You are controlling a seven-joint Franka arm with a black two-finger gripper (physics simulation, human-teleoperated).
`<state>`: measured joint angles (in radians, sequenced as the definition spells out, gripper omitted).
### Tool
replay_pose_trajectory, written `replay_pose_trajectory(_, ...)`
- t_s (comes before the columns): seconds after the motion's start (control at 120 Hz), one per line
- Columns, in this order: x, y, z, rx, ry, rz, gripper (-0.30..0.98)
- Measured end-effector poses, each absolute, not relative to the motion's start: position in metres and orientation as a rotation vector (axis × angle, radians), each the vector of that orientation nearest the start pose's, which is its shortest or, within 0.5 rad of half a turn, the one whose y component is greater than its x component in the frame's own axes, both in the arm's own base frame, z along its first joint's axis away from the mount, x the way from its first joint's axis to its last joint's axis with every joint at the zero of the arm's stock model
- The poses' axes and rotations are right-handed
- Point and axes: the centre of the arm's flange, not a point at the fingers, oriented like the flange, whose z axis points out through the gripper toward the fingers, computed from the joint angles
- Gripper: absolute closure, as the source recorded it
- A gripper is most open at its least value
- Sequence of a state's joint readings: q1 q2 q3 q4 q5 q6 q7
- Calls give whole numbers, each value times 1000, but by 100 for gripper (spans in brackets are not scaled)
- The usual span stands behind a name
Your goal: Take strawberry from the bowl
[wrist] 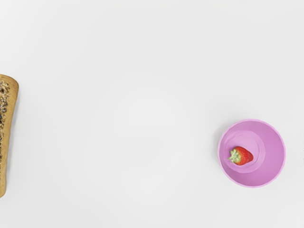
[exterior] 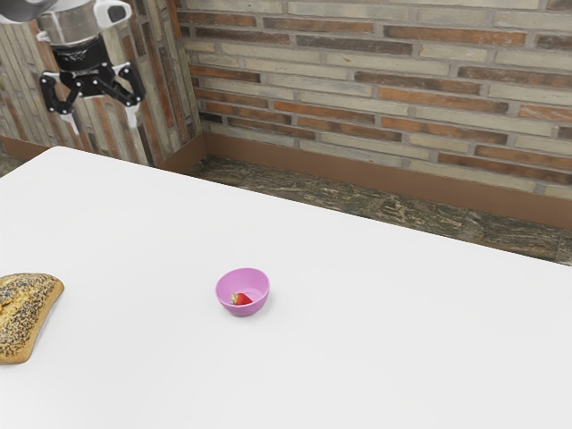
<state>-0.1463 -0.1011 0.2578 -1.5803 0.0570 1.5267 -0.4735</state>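
Observation:
My gripper (exterior: 102,121) is high at the exterior view's upper left, open, its two fingertips apart with nothing between them. Well below it and toward the exterior view's right, a pink-purple bowl (exterior: 256,279) stands upright on the white table. A red strawberry (exterior: 242,299) with a green top lies inside the bowl, near its bottom. From above, the wrist view gives the round bowl (wrist: 274,156) with the strawberry (wrist: 243,155) resting on its floor, off centre toward the wall on the bread's side.
Seed-topped bread (exterior: 27,313) lies on the white table (exterior: 357,357) at the exterior view's left edge, well apart from the bowl; the wrist view catches part of this bread (wrist: 5,128). A brick wall (exterior: 384,80) stands behind the table.

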Motion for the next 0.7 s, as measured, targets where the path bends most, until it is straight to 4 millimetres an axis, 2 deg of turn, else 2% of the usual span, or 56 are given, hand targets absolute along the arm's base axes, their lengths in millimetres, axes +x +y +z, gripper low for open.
replay_pose_trajectory(0.158, 510, 72, 674, -2985, -920, -109, 0)
replay_pose_trajectory(0.233, 506, 80, 673, -2980, -948, -102, 0)
replay_pose_trajectory(0.3, 505, 77, 650, -2969, -950, -8, 0)
replay_pose_trajectory(0.4, 508, 65, 581, -2945, -889, 122, 0)
replay_pose_trajectory(0.45, 519, 55, 550, -2937, -829, 136, 0)
replay_pose_trajectory(0.517, 537, 36, 520, -2937, -706, 123, 0)
replay_pose_trajectory(0.583, 549, 12, 504, -2953, -571, 89, 0)
replay_pose_trajectory(0.7, 555, -34, 485, -2987, -354, 51, 0)
